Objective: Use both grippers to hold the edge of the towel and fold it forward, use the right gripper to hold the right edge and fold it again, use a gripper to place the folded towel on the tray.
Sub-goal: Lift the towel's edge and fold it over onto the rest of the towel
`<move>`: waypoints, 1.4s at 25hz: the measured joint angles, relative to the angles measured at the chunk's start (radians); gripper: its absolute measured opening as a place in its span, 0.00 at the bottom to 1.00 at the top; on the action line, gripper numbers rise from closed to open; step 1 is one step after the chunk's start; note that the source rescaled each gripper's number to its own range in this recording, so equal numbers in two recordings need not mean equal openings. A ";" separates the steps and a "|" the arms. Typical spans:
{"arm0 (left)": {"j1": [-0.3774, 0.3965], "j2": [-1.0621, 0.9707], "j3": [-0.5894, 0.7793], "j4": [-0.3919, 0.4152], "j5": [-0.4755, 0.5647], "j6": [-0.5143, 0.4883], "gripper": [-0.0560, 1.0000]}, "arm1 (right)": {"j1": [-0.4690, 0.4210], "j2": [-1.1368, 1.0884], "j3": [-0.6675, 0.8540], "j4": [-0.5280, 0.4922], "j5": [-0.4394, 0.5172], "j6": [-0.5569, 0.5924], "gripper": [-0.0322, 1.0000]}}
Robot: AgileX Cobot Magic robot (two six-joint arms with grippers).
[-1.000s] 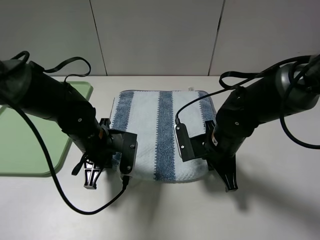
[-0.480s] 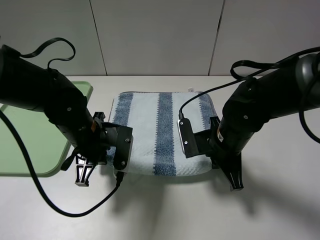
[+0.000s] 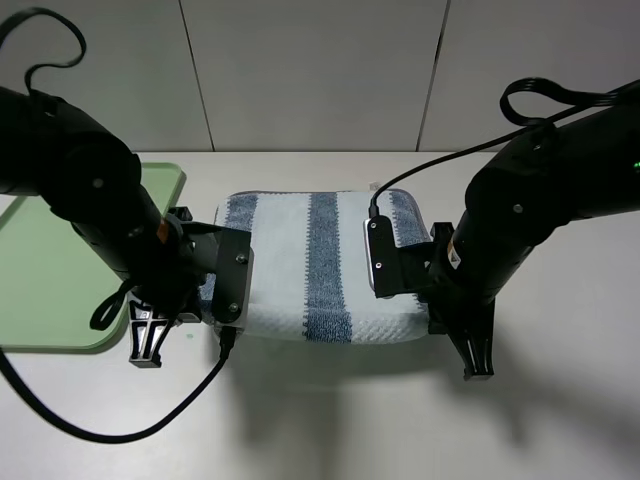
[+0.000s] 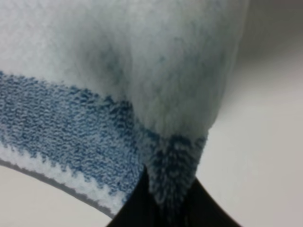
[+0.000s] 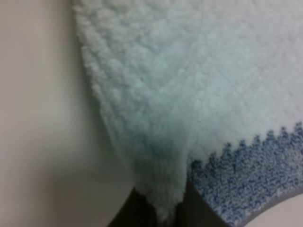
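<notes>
Towel (image 3: 315, 265): soft, light terry, limp. Its near corners are held raised off the bench (image 3: 330, 420), the far side appears to rest on it, and the tray (image 3: 60, 270) lies just beside it on the left-arm side. Left gripper (image 4: 166, 208): jaws closed on a bunched blue-striped corner. Right gripper (image 5: 161, 208): jaws closed on a pale corner.

Judgement: the pile is grippy and not fragile, but the cloth will sag and wrinkle. The best hold is at the corners beside the hem (image 4: 66, 190), carried level.

Markings: an orange-white label (image 3: 160, 232) on the right arm, too small to read. No legible writing on towel or tray.
</notes>
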 joint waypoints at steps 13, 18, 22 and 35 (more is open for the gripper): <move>0.000 -0.016 0.000 -0.134 0.188 0.000 0.05 | 0.001 -0.094 0.000 0.116 0.112 0.002 0.03; 0.000 -0.042 0.000 -0.162 0.246 0.000 0.05 | 0.001 -0.144 0.000 0.124 0.150 0.025 0.03; -0.001 -0.074 0.000 -0.194 0.278 0.000 0.05 | 0.001 -0.181 0.000 0.143 0.208 0.046 0.03; -0.003 -0.168 0.000 -0.317 0.423 0.020 0.05 | 0.004 -0.290 -0.001 0.209 0.403 0.051 0.03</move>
